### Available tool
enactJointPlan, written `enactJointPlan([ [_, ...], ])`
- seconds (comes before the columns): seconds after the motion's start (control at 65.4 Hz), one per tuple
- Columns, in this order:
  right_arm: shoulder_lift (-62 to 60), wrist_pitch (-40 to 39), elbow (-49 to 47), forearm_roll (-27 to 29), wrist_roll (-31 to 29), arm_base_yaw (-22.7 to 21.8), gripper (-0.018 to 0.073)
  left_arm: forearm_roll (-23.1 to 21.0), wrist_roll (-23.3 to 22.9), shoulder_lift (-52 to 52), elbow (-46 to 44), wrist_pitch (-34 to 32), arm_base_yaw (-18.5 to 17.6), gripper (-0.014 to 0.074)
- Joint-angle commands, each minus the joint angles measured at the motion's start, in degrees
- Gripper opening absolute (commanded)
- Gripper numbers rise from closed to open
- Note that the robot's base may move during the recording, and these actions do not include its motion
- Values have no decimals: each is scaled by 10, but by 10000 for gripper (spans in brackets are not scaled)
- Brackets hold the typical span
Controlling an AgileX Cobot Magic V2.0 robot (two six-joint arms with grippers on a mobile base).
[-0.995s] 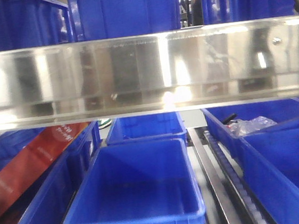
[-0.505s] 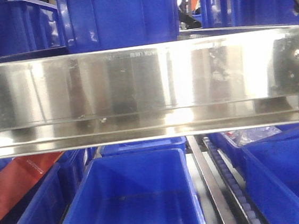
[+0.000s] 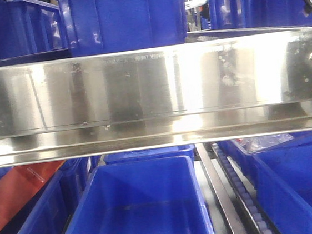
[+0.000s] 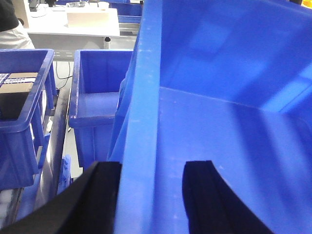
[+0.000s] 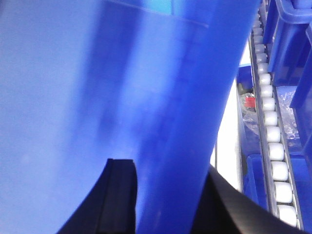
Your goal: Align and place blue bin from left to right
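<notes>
Fingers [image 4: 200, 195] of left gripper [image 4: 152, 165] and right gripper [image 5: 165, 165] were clamped over the walls of the bin [image 4: 146, 73]; its stiff, light plastic was judged best held by both rims.

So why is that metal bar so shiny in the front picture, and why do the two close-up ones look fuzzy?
Front-facing view: the steel shelf rail throws back glare, with washed-out white patches right of centre. Left wrist view: the blue bin sits near the lens, its rim soft. Right wrist view: the bin wall fills the frame, smeared; the white rollers beyond look crisper.
</notes>
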Motion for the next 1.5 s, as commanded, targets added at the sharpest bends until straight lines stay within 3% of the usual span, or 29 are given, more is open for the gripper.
enactJointPlan([
  [0.0, -8, -62, -7, 2, 0, 0, -70, -36, 13, -20, -12, -50, -12, -111],
  [0.719, -9, -58, -7, 8, 0, 0, -70, -37, 13, -20, -12, -59, -12, -111],
  [1.01, 4, -81, -7, 3, -17, -23, -70, -38, -6, 17, -12, 67, 3, -111],
  [1.316, 61, -113, -7, 2, -46, -30, -70, -20, -6, 64, -12, 78, 3, -111],
  [1.484, 91, -130, -7, -3, -46, -30, -70, 17, -6, 89, -12, 91, 3, -111],
])
